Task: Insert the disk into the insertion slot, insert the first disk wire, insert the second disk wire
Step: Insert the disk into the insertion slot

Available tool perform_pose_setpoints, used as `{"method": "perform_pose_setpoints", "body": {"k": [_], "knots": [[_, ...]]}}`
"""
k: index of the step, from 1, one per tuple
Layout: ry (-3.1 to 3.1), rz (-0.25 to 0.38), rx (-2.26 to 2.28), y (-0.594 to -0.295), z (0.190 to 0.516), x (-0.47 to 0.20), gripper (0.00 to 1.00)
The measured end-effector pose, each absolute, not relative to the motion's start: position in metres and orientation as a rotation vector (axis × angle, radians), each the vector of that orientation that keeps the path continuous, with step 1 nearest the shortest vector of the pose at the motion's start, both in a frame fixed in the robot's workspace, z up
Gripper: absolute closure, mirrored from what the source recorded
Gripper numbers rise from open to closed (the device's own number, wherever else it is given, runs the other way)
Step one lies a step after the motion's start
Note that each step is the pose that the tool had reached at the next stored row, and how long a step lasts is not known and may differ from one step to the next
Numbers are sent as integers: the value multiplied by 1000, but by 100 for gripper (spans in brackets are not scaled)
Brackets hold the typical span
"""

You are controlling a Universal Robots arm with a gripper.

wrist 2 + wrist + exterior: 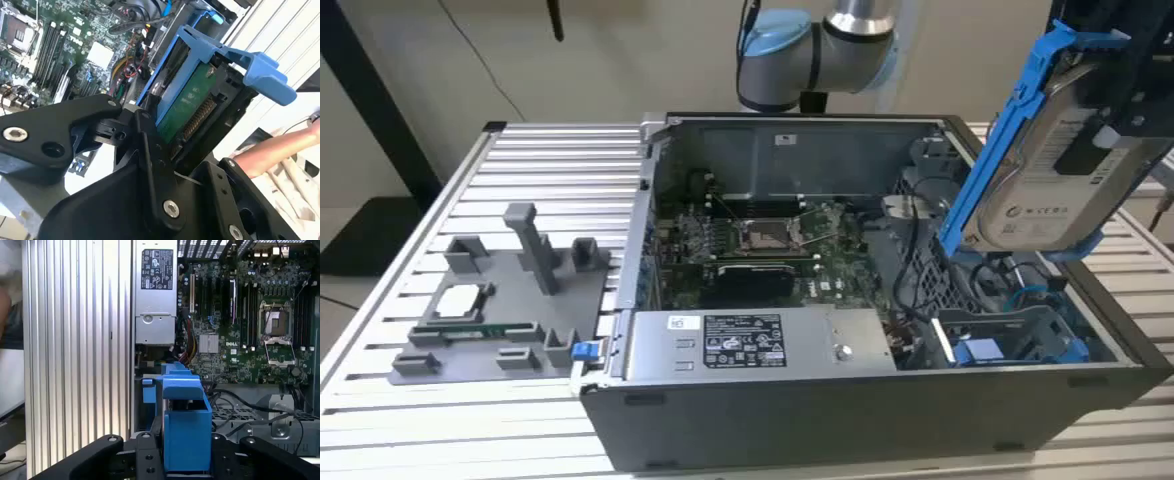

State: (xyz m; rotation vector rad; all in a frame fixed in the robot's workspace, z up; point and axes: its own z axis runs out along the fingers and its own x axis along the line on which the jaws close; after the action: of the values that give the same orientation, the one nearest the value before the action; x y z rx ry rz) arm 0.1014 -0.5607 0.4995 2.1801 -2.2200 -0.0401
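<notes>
– One gripper (186,462): what did it hold?
– It was clamped on the disk (1047,170), tilted at the exterior view's upper right, above the slot (1014,340) in the computer case's (854,420) lower right.

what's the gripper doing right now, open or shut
The gripper is closed on the disk, holding it tilted above the open computer case.

Ribbed aluminium tabletop (400,420) before a pale beige wall (627,60), black post (380,120) alongside.
</notes>
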Motion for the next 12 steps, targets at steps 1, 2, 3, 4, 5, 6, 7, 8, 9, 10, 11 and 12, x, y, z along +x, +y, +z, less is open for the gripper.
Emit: {"method": "perform_pose_setpoints", "body": {"k": [1,2,3,4,5,6,7,8,9,10,11,12], "knots": [[-2220,-40,2180,-561,499,101,100],[-2220,-40,2180,-561,499,101,100],[-2220,-40,2180,-561,499,101,100],[-2220,-40,2180,-561,499,101,100],[-2220,-40,2180,-561,499,101,100],[-2220,-40,2180,-561,499,101,100],[-2220,-40,2180,-561,499,101,100],[-2220,-40,2180,-561,499,101,100],[-2220,-40,2180,-561,499,101,100],[-2220,-40,2180,-561,499,101,100],[-2220,-40,2180,-561,499,101,100],[-2220,-40,2180,-561,498,102,100]]}}
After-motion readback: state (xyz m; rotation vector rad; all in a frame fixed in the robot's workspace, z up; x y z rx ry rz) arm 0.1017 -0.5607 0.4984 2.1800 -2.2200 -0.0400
